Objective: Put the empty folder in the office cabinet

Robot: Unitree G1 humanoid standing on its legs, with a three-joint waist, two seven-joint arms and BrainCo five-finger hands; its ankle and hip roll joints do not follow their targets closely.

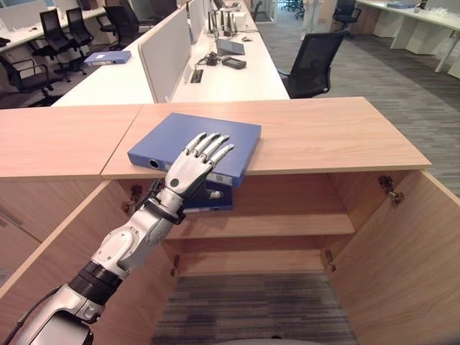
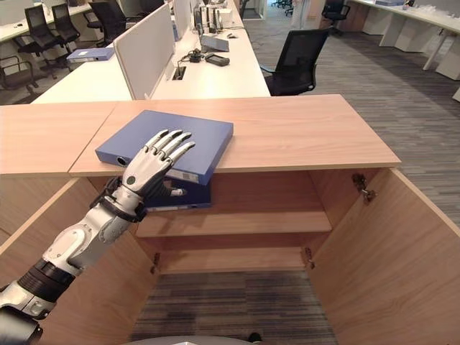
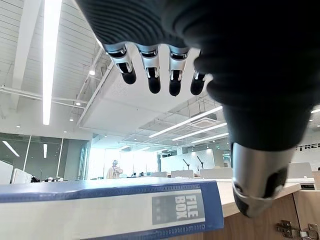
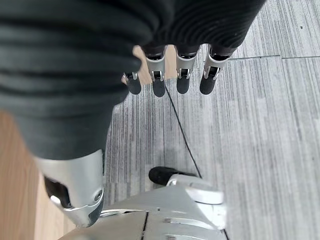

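Left hand (image 1: 188, 175) was raised at the near edge of the cabinet top (image 1: 323, 136), fingers straight over the blue folder (image 1: 194, 146), which lay flat there, overhanging the open cabinet (image 1: 273, 223). Left wrist view: folder spine (image 3: 110, 210) below spread fingers, nothing gripped. Right wrist view: right hand (image 4: 100, 100) relaxed, empty, over carpet (image 4: 250, 125).

We could not see the near edge of the folder (image 1: 188, 138) where the left hand (image 1: 188, 169) covered it. A second folder (image 1: 215, 198) below was mostly hidden. The right hand (image 4: 165, 75) was cut off above.
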